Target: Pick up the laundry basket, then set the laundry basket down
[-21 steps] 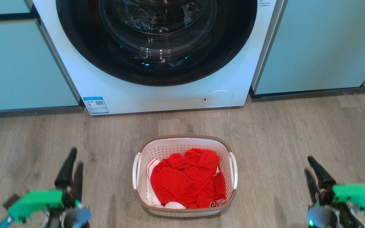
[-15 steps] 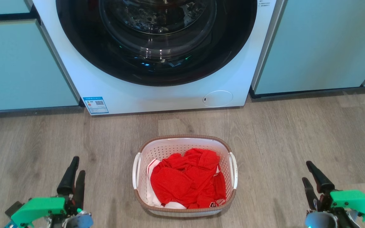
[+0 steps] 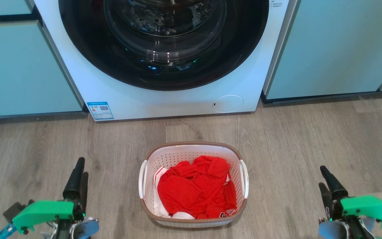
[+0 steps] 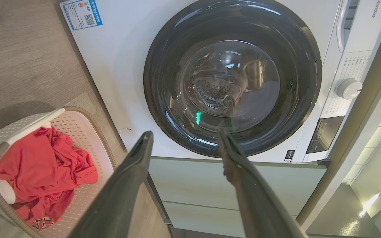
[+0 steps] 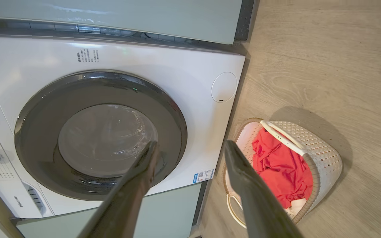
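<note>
Near the washing machine (image 3: 177,103), laundry basket (image 3: 192,144) with red clothes (image 3: 194,191).

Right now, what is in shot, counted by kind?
washing machine: 1
laundry basket: 1
heap of red clothes in the basket: 1
end effectors: 2, the left end effector and the right end effector, both open and apart from the basket
Total: 5
</note>
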